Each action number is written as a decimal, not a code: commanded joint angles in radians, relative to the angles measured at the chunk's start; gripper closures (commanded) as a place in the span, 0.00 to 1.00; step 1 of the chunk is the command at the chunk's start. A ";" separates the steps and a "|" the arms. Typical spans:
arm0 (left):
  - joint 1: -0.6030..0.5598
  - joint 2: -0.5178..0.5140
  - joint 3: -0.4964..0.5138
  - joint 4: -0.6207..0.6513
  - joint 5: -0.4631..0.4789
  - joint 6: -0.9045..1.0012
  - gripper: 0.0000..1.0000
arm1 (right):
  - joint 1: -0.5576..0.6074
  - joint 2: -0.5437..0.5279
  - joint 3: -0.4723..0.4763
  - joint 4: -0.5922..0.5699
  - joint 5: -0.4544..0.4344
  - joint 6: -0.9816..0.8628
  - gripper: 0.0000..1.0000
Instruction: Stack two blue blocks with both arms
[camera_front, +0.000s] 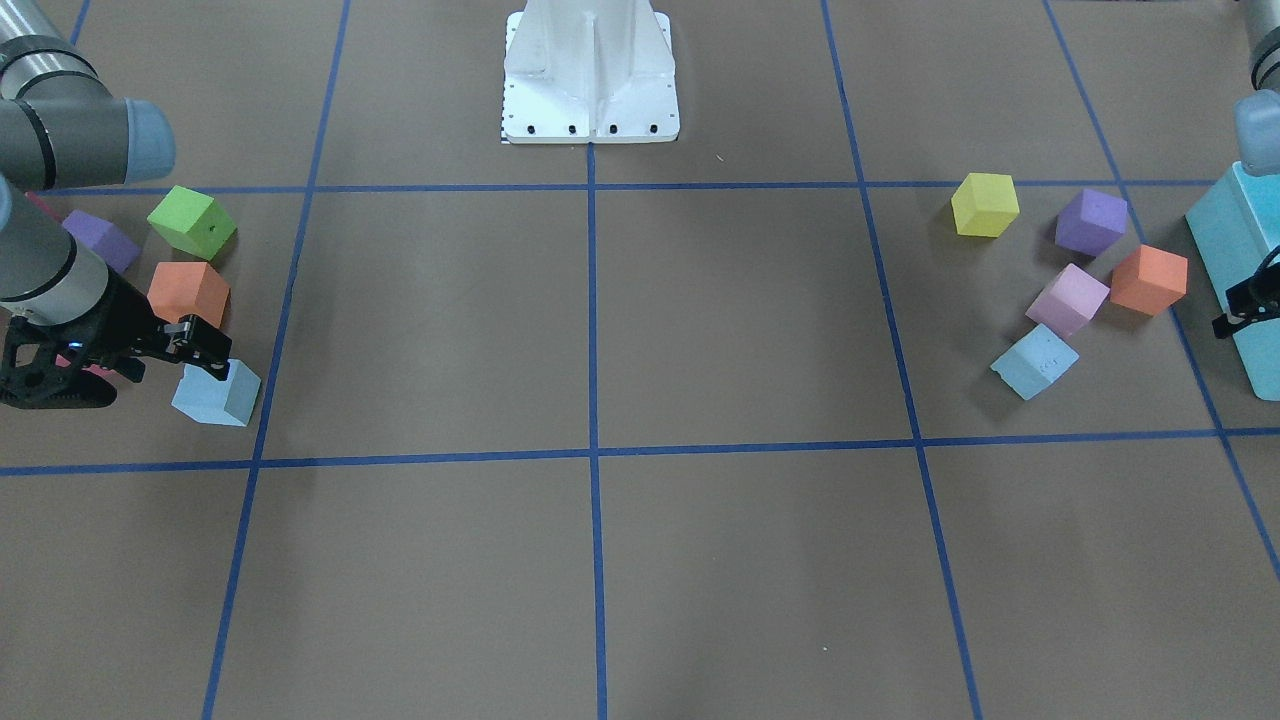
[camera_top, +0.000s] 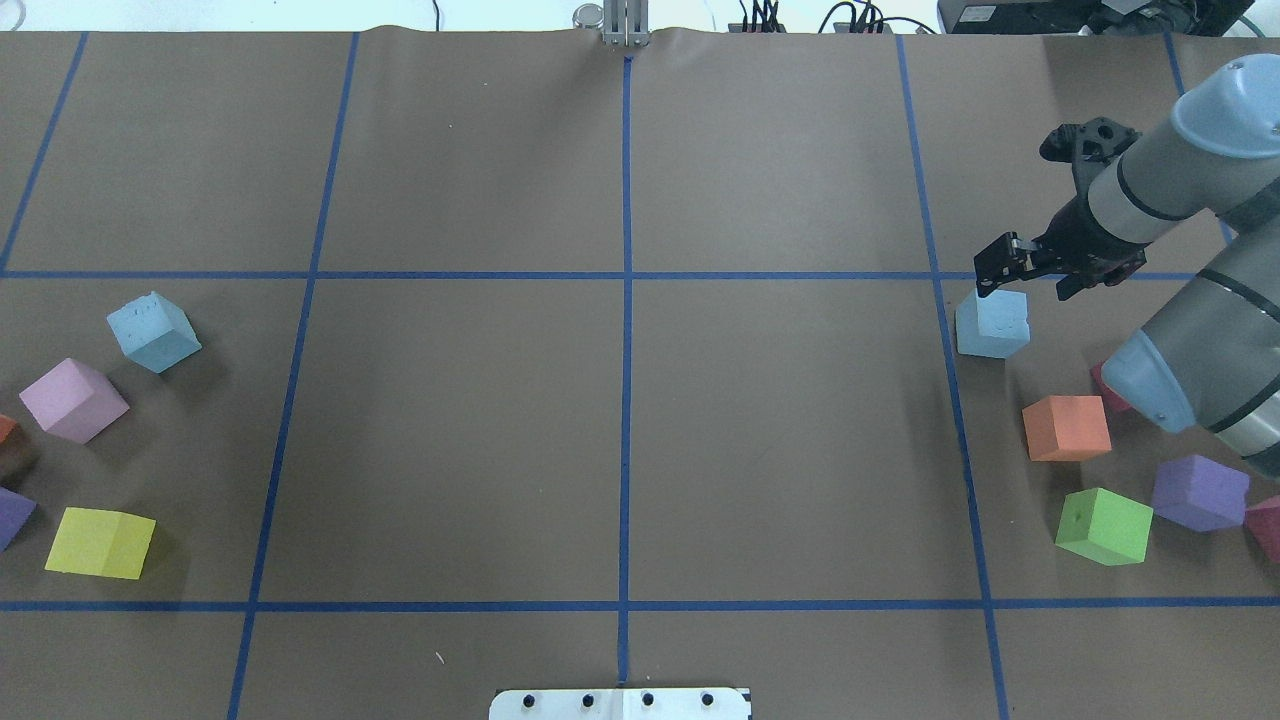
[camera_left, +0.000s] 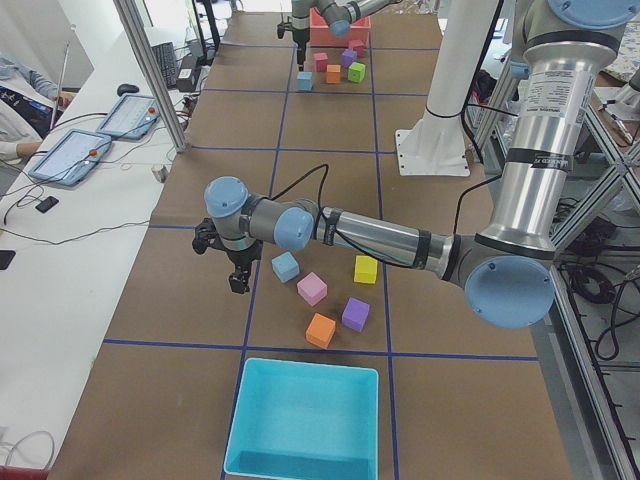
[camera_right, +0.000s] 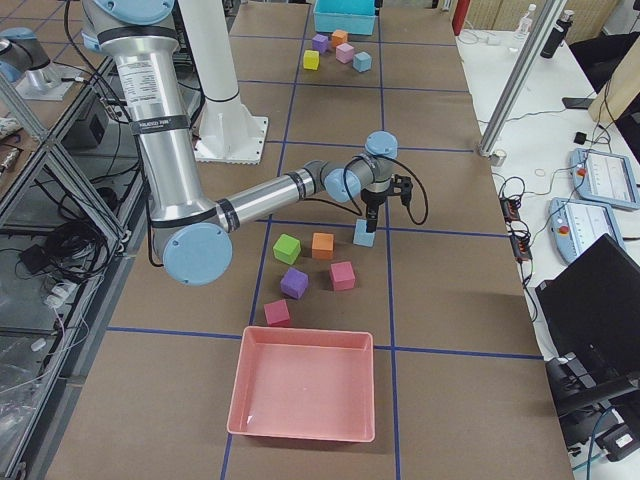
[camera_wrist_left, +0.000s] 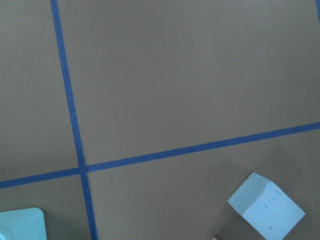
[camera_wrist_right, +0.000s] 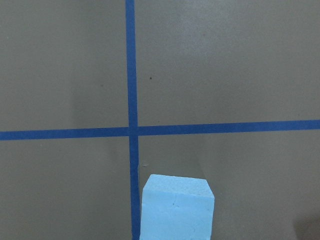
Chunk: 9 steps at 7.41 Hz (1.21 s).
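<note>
One blue block (camera_top: 992, 325) lies on my right side, also in the front view (camera_front: 218, 393) and at the bottom of the right wrist view (camera_wrist_right: 176, 207). My right gripper (camera_top: 995, 272) hovers just above it, apart from it, and looks open and empty. The other blue block (camera_top: 153, 331) lies on my left side, also in the front view (camera_front: 1035, 361) and the left wrist view (camera_wrist_left: 266, 206). My left gripper (camera_front: 1245, 305) is cut off by the frame edge, off to the side of that block. It is open.
Orange (camera_top: 1067, 428), green (camera_top: 1104, 526) and purple (camera_top: 1198, 492) cubes lie near the right block. Pink (camera_top: 73, 400) and yellow (camera_top: 100, 543) cubes lie near the left block. A turquoise bin (camera_left: 252, 400) and a pink bin (camera_right: 250, 385) stand at the table ends.
</note>
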 joint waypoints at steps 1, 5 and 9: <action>0.000 0.000 -0.001 0.000 0.000 0.000 0.00 | -0.010 0.002 -0.009 0.000 -0.016 -0.047 0.00; 0.002 0.001 -0.001 0.000 0.001 0.000 0.00 | -0.018 0.006 -0.036 -0.001 -0.018 -0.057 0.00; 0.002 0.001 -0.001 -0.002 0.001 0.000 0.00 | -0.018 0.009 -0.054 -0.001 -0.020 -0.021 0.00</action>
